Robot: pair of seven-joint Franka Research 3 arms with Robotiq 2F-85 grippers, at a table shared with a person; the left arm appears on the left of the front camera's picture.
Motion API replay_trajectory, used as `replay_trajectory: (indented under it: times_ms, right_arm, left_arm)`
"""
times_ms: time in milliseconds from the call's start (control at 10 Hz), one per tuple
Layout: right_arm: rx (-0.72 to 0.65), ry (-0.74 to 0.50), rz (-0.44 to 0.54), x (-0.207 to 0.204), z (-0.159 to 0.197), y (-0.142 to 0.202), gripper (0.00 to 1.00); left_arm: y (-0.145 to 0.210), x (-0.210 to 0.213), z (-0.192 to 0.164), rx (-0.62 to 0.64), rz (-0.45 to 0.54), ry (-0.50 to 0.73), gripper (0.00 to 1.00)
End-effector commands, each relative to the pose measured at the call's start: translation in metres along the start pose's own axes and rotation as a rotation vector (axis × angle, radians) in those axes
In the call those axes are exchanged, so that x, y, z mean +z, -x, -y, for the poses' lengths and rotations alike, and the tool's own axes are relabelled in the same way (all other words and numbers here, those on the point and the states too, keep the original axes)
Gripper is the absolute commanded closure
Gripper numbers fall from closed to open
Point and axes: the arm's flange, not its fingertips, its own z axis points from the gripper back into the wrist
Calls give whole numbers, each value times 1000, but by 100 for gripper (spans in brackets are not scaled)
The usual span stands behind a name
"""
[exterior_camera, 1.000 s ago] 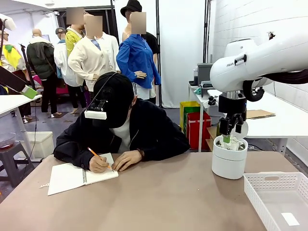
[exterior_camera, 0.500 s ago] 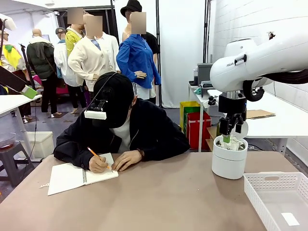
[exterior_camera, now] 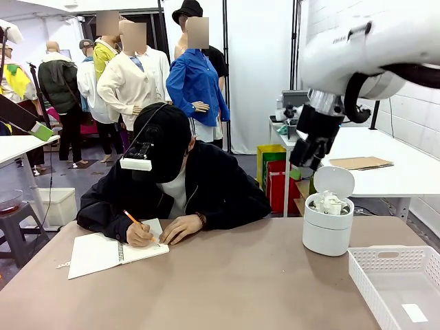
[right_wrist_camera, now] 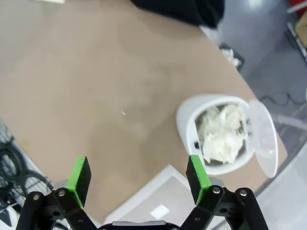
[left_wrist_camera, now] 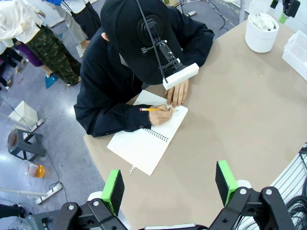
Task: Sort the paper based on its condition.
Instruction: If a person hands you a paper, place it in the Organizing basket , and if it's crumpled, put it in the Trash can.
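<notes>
Overhead, right gripper [right_wrist_camera: 139, 179] spread wide, empty; crumpled paper [right_wrist_camera: 219, 132] heaped in white bin [right_wrist_camera: 188, 115], lower layers hidden. Left gripper [left_wrist_camera: 170, 184] likewise spread, empty.

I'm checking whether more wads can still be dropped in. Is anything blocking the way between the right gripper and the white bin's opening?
Nothing visible does. The right gripper hangs open and empty above the white bin, whose lid is tipped back. Crumpled paper already fills it near the rim.
</notes>
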Motion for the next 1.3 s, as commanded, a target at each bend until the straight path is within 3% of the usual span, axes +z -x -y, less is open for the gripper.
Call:
replay_trajectory:
  times_ms: [0,300,500,1200]
  right_arm:
    - [38,-76,110,9,-3,-9,0]
    - [123,-54,307,43,-41,-28,0]
    - [132,-8,366,63,-61,-42,0]
    - [120,-34,372,87,-87,-59,0]
  left_arm:
    - [0,0,0,2,0,0,0]
    - [0,0,0,2,0,0,0]
    - [0,0,0,2,0,0,0]
    - [0,0,0,2,0,0,0]
